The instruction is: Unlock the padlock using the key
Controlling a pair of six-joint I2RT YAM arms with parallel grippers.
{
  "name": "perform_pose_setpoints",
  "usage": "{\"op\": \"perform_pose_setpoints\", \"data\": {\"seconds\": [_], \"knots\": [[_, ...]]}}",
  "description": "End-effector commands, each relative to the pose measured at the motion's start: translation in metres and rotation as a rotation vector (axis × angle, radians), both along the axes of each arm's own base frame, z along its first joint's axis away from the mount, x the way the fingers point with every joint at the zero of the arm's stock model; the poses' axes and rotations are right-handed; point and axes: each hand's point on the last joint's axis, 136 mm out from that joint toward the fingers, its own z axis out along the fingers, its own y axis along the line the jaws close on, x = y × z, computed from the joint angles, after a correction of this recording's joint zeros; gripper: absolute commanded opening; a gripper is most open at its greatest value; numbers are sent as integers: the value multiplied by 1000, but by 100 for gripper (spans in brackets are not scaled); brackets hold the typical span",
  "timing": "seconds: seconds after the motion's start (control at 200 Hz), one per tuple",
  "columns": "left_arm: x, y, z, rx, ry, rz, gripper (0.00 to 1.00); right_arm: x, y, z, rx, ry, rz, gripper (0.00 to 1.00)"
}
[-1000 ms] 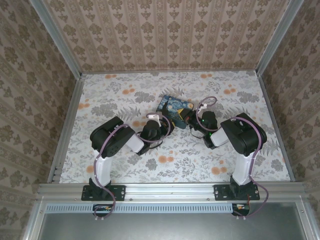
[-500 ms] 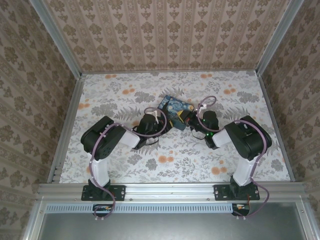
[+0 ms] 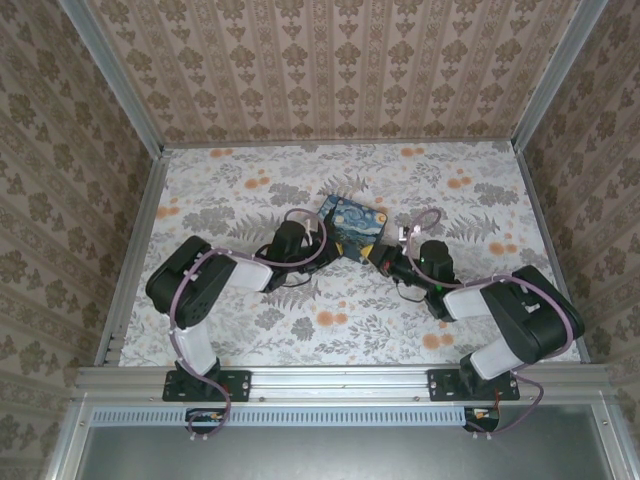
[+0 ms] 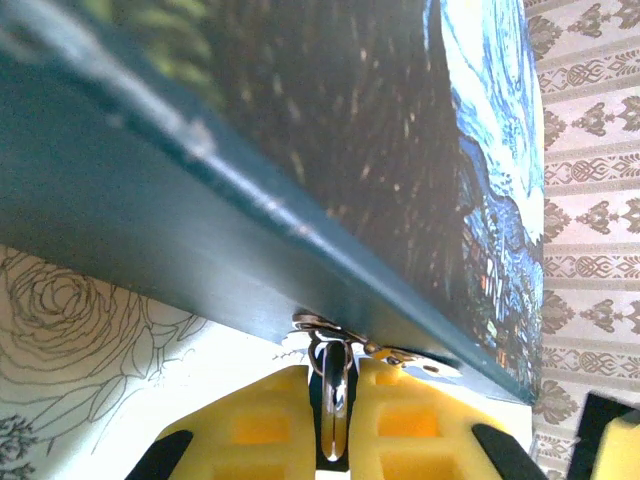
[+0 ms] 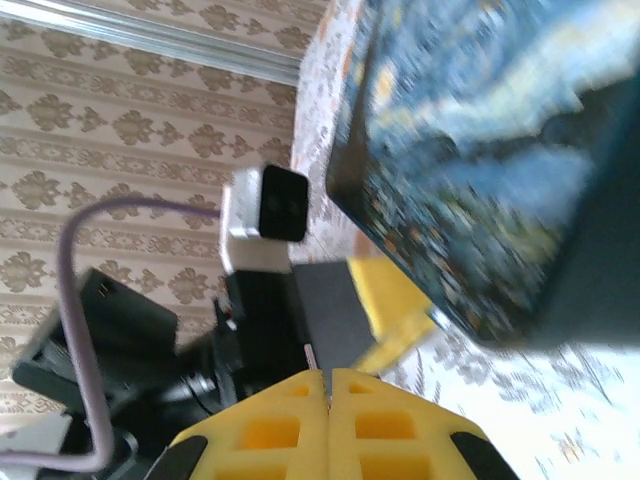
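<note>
Left gripper (image 4: 332, 373) pinches a thin metal loop (image 4: 335, 398) under the box (image 4: 300, 150) edge, whether the padlock's shackle I cannot tell; right gripper (image 5: 328, 378), shut on something thin, sits near the box.

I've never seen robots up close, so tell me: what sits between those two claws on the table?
In the top view, the starry-night box lies between the left gripper, which pinches a thin metal piece, and the right gripper.

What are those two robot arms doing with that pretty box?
They're working at the painted box on the table. The left gripper pinches a thin metal piece at the box's edge, maybe the key. The right gripper is shut on something thin, close beside the box.
</note>
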Motion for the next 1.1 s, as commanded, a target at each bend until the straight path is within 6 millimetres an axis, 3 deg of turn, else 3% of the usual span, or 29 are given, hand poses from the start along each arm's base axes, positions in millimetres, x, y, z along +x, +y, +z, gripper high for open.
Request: {"op": "perform_pose_setpoints", "data": {"seconds": [0.0, 0.255, 0.55, 0.845, 1.095], "knots": [[-3, -3, 21, -51, 11, -21, 0, -19, 2, -12, -39, 12, 23, 0], [-6, -7, 32, -119, 36, -38, 0, -37, 10, -35, -66, 80, -4, 0], [-7, -7, 37, -221, 75, 0, 0, -25, 16, -55, 47, 170, -110, 0], [-9, -4, 32, -215, 82, 17, 0, -15, 23, -42, 64, 134, -150, 0], [-9, -3, 29, -219, 91, 29, 0, -7, 20, -45, 79, 154, -206, 0]]}}
